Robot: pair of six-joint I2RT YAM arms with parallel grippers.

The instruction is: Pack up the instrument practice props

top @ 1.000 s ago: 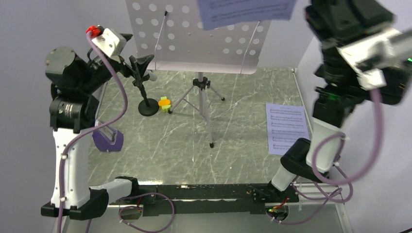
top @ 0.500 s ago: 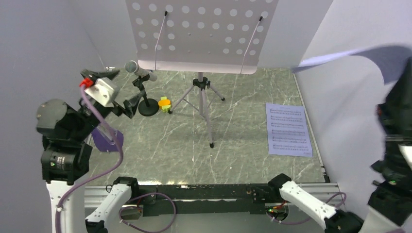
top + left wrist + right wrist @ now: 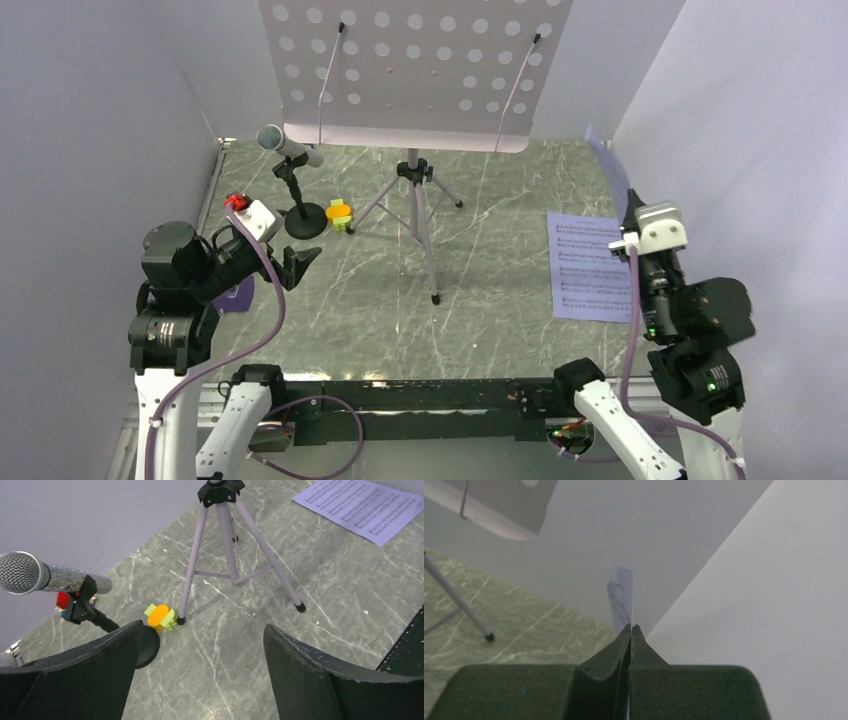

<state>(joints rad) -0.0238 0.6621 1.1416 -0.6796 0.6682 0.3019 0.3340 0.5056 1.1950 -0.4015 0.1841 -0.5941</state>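
Note:
The grey perforated music stand [image 3: 415, 70] rises on its tripod [image 3: 230, 545] at the back centre, its desk bare. To its left a silver microphone [image 3: 285, 145] sits on a black round-base stand [image 3: 305, 220], with the orange-and-yellow-green block [image 3: 340, 214] beside the base. One sheet-music page [image 3: 592, 265] lies flat at the right. My right gripper [image 3: 630, 626] is shut on another page [image 3: 621, 597], held edge-on near the right wall. My left gripper [image 3: 202, 626] stands open and empty, short of the microphone base. The purple metronome [image 3: 237, 295] is mostly hidden behind the left arm.
White walls close in the table on the left, back and right. The tripod legs [image 3: 432, 290] spread over the middle of the marble top. A black rail [image 3: 420, 395] runs along the near edge between the arm bases.
The right arm swung down from high at the back to low by the right wall, carrying the page. The left arm drew back and down from the microphone, its jaws opening wider.

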